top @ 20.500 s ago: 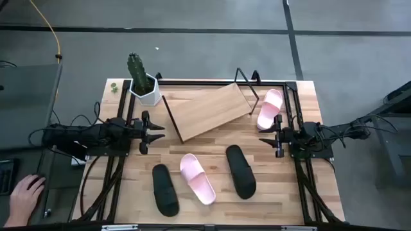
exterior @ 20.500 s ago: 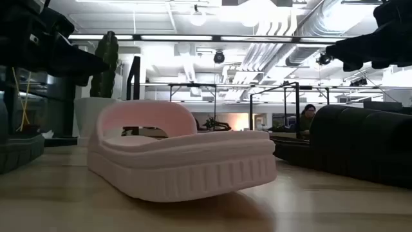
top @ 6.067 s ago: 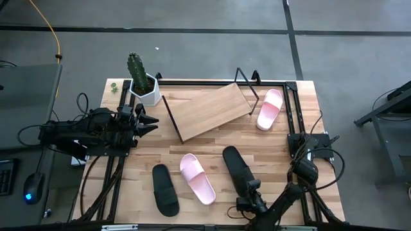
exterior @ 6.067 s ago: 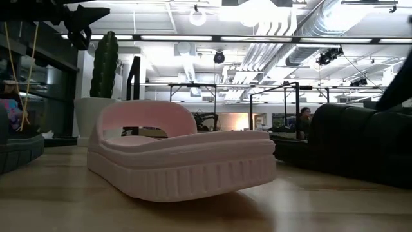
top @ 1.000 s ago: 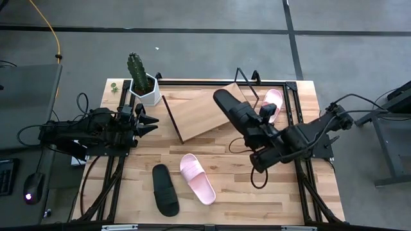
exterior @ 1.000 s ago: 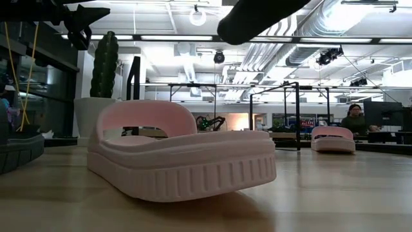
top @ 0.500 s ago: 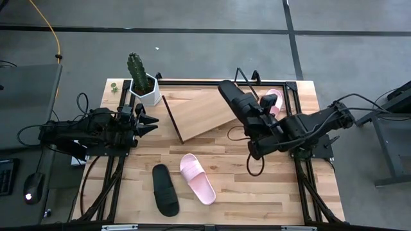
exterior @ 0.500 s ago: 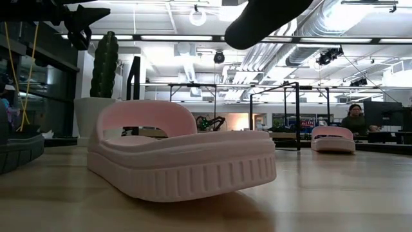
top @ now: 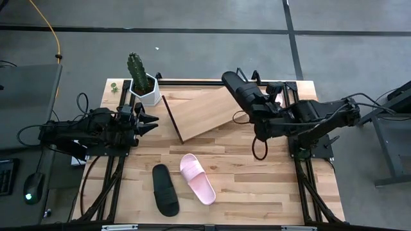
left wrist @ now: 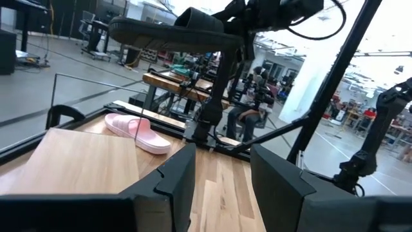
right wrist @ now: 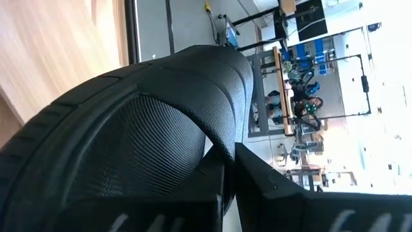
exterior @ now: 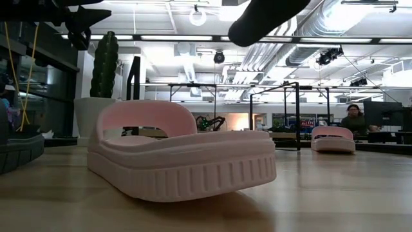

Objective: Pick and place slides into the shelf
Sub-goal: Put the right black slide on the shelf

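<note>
My right gripper (top: 259, 110) is shut on a black slide (top: 240, 90) and holds it in the air over the far right corner of the shelf (top: 202, 112), a slanted wood board on a black wire frame. The same black slide shows high up in the left wrist view (left wrist: 167, 32). A pink slide (top: 197, 178) and a second black slide (top: 166, 190) lie sole-down on the near part of the table. Another pink slide (left wrist: 138, 132) lies at the far right, beyond the shelf. My left gripper (top: 151, 123) waits open at the table's left side. My right gripper pinches the black slide's strap at its edge (right wrist: 222, 151) between its two fingers. The fingers come level from the table's near right, along the slide's length. The slide is lifted clear, roughly level with its sole down, and points toward the far left.
A potted cactus (top: 142, 83) stands at the far left corner beside the shelf. The shelf's black wire frame (top: 247, 78) rises at its far right end. Bare tabletop (top: 257, 186) lies at the near right.
My right gripper has carried the black slide toward the table's far edge and a little to the right, over the shelf's far right corner. The slide has stayed lifted and about level.
</note>
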You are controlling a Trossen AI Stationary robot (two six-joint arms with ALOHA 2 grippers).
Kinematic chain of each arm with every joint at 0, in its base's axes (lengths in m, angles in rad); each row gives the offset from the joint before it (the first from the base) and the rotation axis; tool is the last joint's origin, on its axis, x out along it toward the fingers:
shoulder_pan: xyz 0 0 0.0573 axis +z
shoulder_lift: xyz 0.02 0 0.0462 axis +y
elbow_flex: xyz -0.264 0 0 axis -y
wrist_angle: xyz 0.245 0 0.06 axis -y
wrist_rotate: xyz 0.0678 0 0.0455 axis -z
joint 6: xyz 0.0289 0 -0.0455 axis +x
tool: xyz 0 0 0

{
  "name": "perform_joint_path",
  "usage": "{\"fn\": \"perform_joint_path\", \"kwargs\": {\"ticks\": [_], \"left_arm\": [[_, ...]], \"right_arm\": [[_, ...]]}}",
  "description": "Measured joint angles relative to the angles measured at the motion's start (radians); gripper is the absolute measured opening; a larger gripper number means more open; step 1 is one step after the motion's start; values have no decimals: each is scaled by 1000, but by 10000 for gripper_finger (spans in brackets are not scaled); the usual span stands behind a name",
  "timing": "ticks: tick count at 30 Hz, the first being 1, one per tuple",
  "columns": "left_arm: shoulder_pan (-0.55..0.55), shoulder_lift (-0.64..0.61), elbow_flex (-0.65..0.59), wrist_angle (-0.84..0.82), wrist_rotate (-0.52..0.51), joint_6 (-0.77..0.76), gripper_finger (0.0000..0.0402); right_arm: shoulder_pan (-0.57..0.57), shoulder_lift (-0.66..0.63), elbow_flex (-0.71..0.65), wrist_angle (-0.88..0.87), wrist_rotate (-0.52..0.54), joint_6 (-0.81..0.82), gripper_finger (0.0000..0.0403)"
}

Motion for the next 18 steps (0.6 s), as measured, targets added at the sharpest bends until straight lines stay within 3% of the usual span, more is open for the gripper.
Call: {"fn": "perform_joint_path", "kwargs": {"ticks": [18], "left_arm": [[0, 0, 0, 0, -3, 0, 134]], "right_arm": [[-271, -3, 0, 313, -281, -335, 0]]}}
